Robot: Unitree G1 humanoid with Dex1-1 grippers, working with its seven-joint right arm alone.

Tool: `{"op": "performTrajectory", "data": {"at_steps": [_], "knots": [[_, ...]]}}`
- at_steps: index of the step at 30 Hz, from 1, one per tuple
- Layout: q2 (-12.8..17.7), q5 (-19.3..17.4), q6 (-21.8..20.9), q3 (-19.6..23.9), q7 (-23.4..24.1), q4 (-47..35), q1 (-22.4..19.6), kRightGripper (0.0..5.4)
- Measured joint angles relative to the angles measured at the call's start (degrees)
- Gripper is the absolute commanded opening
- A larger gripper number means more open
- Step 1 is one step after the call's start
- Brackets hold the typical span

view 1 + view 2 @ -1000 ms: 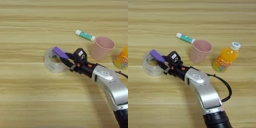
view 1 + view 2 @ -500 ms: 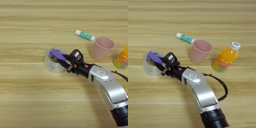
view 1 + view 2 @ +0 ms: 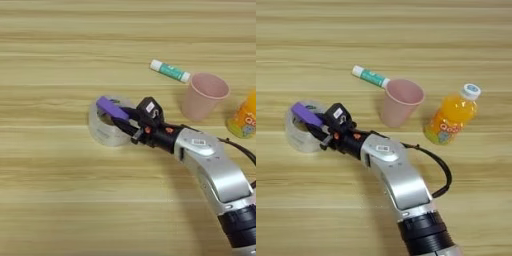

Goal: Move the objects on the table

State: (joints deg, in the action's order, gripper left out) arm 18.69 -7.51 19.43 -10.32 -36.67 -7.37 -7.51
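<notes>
- A silver-forearmed robot arm reaches leftward across the light wood-grain surface (image 3: pixel 55 200), its gripper (image 3: pixel 121 120) poised over a wide clear tape roll (image 3: pixel 106 129) lying flat on its side.
- The two black fingers (image 3: pixel 126 131) are closed narrowly on a short flat purple bar (image 3: pixel 113 108), pinching its right end; the bar juts up and to the left above the roll's open centre, tilted rather than level.
- Whether the bar's far end touches the roll's rim or hangs just clear of it cannot be told.
- An orange-drink bottle with white cap (image 3: pixel 452 115) stands upright well to the right, beside a pink cup (image 3: pixel 399 102), also upright; a green-and-white tube (image 3: pixel 370 76) lies flat just behind the cup.
- The arm enters from the bottom right corner, the forearm angling up and left, the wrist bent so the gripper lies low and nearly parallel to the surface.
- The step in hand appears to be setting the bar on or into the roll, or carrying it across.
- Doing it well likely means keeping the pinch firm until the bar is supported, lowering it slowly so the light roll is not nudged aside, and opening only once the bar rests steady.
- Withdrawal would best run back along the forearm's line, clear of the cup.
</notes>
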Motion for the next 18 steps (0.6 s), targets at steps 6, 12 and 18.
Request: {"op": "performTrajectory", "data": {"at_steps": [6,12,18], "knots": [[-0.14,0.26,-0.08,-0.36,-0.04,0.46,-0.55,1.41],[-0.17,0.45,-0.11,-0.38,0.04,0.51,-0.60,2.23],[-0.19,0.54,-0.19,-0.38,0.05,0.51,-0.59,2.87]]}}
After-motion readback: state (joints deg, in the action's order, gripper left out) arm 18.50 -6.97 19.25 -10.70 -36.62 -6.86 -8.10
